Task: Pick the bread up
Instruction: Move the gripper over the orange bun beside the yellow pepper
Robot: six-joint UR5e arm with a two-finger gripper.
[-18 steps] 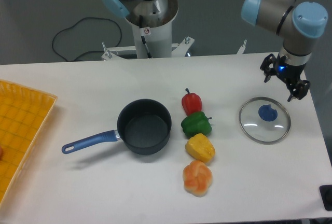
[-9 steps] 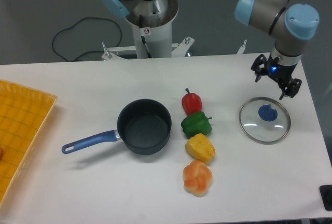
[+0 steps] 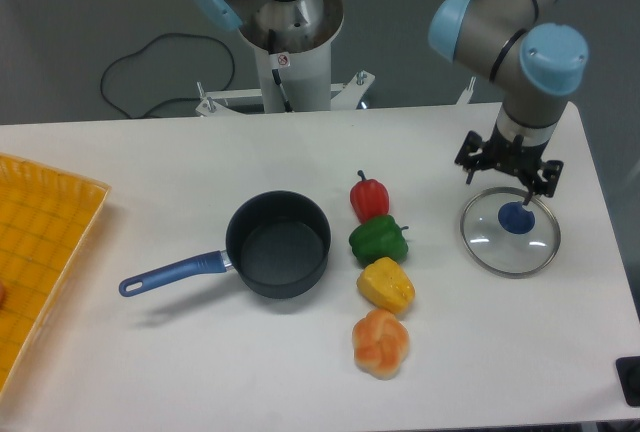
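Approach step. Gripper (image 3: 506, 168) empty, fingers spread, above glass lid (image 3: 510, 231) at table's 3 o'clock. Bread (image 3: 381, 343) at 6 o'clock, nearest-edge end of pepper row. Next: travel toward 7 o'clock, descend.

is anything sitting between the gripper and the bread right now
Nothing visible blocks a route. The gripper is open above the glass lid at the right, and the bread lies at the near end of the pepper row, with bare table between them. Its only close neighbour is the yellow pepper just behind it.
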